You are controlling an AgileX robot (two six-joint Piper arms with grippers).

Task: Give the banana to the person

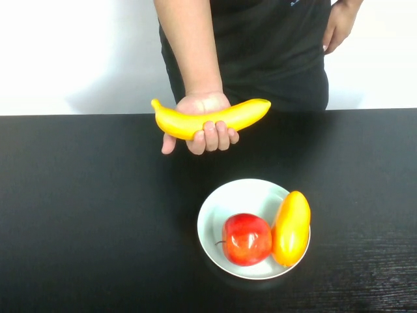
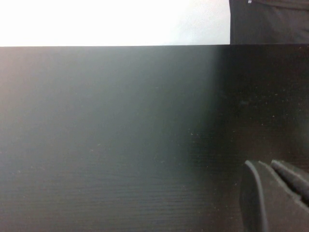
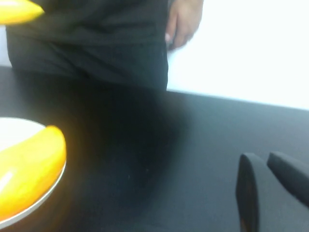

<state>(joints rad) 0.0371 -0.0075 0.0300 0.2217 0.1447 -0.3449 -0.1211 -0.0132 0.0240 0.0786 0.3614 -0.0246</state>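
The banana [image 1: 212,119] is in the person's [image 1: 260,45] hand [image 1: 202,124], held level above the far edge of the black table [image 1: 85,208], with the fingers curled under its middle and both ends sticking out. The person's other hand [image 1: 339,25] hangs by their side.

Neither arm shows in the high view. The left gripper [image 2: 282,181] appears only in its wrist view, low over bare table, fingers close together with a thin gap between them and nothing held. The right gripper [image 3: 268,174] appears likewise in its wrist view, over the table to the right of the plate [image 1: 215,215], fingers nearly together with a narrow gap, holding nothing and touching nothing.

On the plate lie an apple [image 1: 246,238] and a mango [image 1: 291,227], side by side and touching.
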